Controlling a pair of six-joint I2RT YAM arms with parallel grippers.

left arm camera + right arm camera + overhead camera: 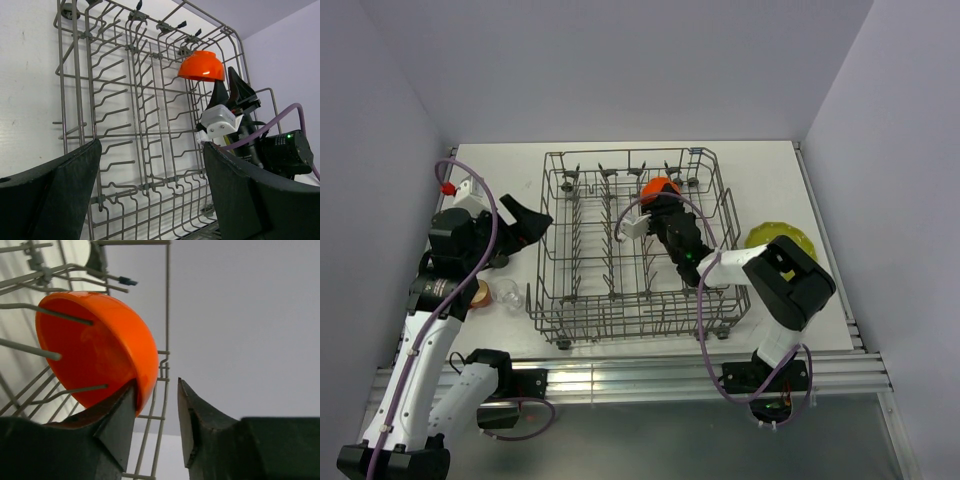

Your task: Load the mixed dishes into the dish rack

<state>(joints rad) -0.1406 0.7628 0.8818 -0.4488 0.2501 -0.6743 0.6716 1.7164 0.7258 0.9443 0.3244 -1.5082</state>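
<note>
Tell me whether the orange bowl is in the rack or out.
In: the orange bowl rests tilted among the far tines of the dish rack.

My right claw (157, 390) covers the lower rim of the orange bowl (95, 345), so I cannot tell whether a finger touches it. Well to the right of the claw, my right arm (785, 285) covers part of the plate (798, 238). Far to its left, my left arm (455, 250) hides part of a small cup (481, 294), and the glass (507, 293) beside it is in plain view.
</note>
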